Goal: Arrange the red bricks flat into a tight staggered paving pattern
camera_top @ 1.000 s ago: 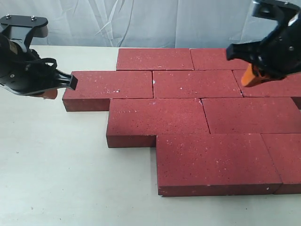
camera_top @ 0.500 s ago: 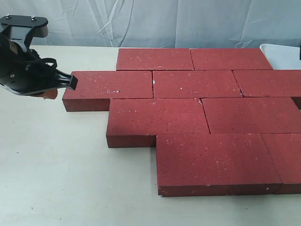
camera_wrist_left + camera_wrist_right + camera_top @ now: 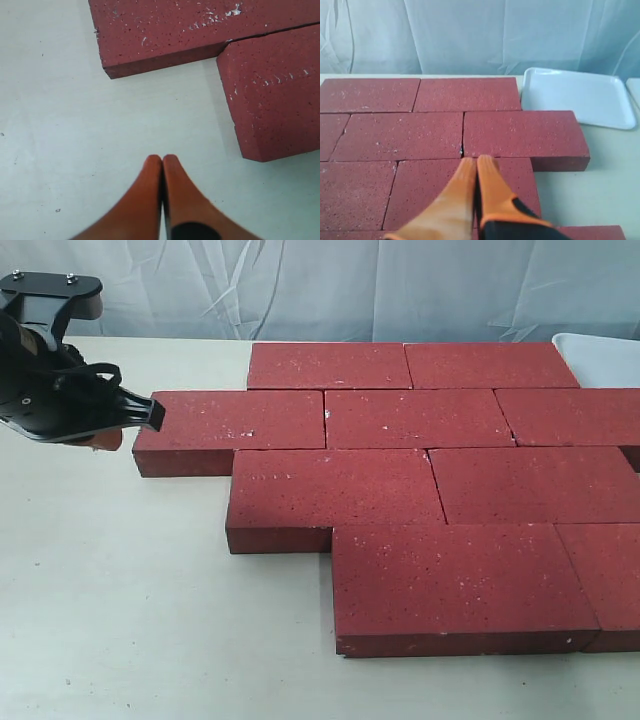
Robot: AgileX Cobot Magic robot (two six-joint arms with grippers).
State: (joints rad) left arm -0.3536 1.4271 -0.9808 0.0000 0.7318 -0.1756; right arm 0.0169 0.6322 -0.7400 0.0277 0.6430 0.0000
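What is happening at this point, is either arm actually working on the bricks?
Neither arm holds anything. The red bricks lie flat on the table in four staggered rows, with tight joints where visible. The left gripper is shut over bare table, near the left end of the second row. The right gripper is shut too, above the bricks toward the side with the white tray. The paving looks essentially done.

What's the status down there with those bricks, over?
Left fingers shut, empty, over bare table. Right fingers shut, empty, above the red bricks. Bricks flat in staggered rows. White tray beside them, nothing blocking.
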